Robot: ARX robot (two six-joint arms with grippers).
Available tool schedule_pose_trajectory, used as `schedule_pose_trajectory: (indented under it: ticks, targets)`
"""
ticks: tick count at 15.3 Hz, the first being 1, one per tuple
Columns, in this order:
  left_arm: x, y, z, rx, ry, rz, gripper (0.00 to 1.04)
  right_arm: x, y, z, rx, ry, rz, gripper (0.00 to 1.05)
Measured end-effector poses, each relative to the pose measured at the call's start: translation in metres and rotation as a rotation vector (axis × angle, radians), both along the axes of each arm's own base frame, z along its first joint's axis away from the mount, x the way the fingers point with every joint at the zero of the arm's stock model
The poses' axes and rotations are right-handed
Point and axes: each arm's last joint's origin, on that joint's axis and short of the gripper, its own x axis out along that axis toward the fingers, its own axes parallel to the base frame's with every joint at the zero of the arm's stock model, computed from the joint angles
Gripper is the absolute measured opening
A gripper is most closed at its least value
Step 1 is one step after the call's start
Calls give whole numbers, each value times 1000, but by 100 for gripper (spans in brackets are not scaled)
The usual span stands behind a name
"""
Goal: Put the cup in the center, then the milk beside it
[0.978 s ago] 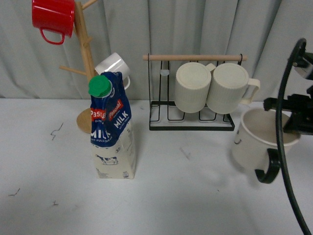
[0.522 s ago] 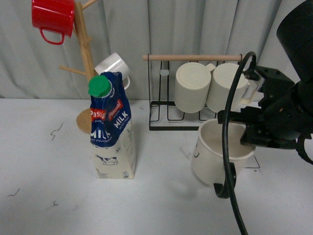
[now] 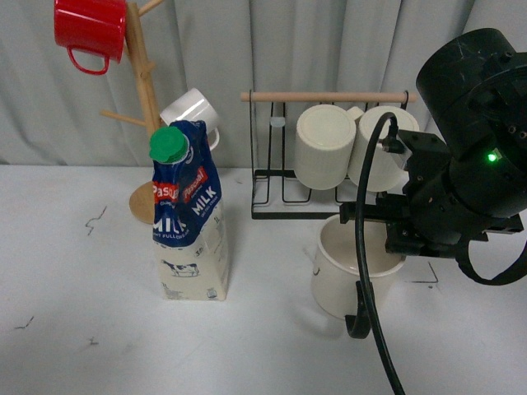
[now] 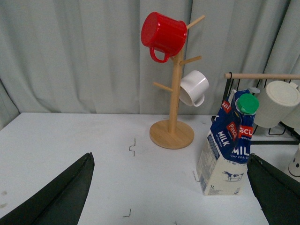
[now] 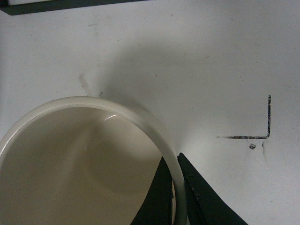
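Two fingers of the right gripper pinch the cup's rim, one inside and one outside, clamped tight on the cream wall. The cup sits upright under that arm, mouth up, its black handle pointing toward the camera, just in front of the black wire rack where two ribbed cream mugs hang. Whether its base touches the table, I can't tell. Over to the left, well apart, the milk stands upright, green cap on top, in front of the wooden mug tree. The left gripper is spread wide, holding nothing.
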Motion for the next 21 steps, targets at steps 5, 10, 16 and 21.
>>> schedule_pose_trajectory:
  ticks: [5,10,16,21]
  targets:
    - [0,0,0,0,0,0,98,3,1,5,14,-60,-14,41]
    - [0,0,0,0,0,0,98,-12,-10,-3,-84,-564,-73,60]
    - [0,0,0,0,0,1,98,-126,-74,33,-105,-1043,-103,2]
    - [0,0,0,0,0,1,98,-154,-88,37,-121,-1006,-112,2]
